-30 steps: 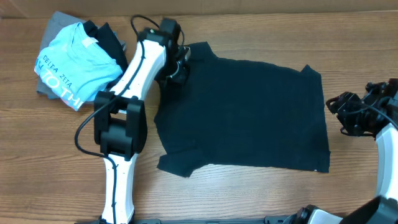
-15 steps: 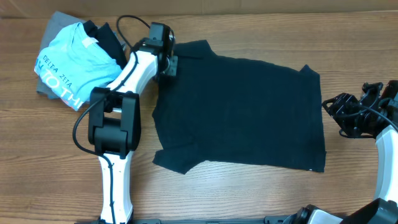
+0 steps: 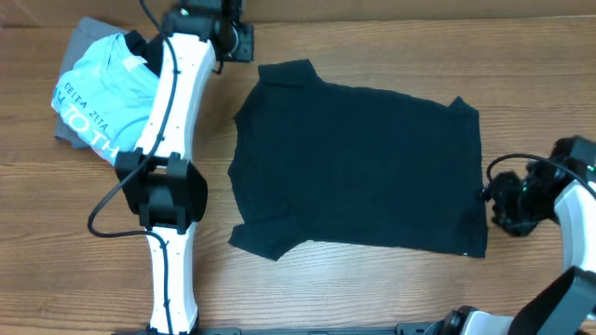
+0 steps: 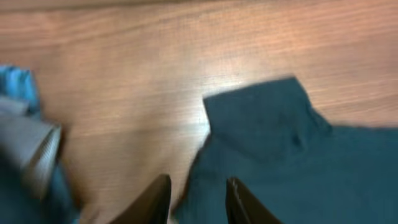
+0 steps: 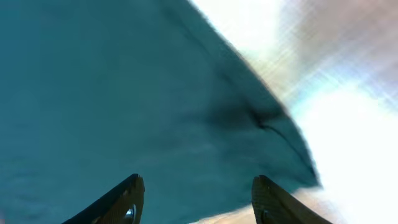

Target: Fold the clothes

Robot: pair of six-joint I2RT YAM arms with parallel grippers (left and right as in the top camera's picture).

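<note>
Overhead: navy T-shirt point(image 3: 363, 167) flat. Left gripper point(image 3: 237, 42), 11 o'clock, jaws slightly parted, empty. Right gripper point(image 3: 498, 203), 3 o'clock, jaws spread.

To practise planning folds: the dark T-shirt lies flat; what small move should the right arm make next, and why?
Probably lower the right gripper onto the T-shirt at its hem corner and close: its jaws hang open over that corner, gripping nothing.
</note>
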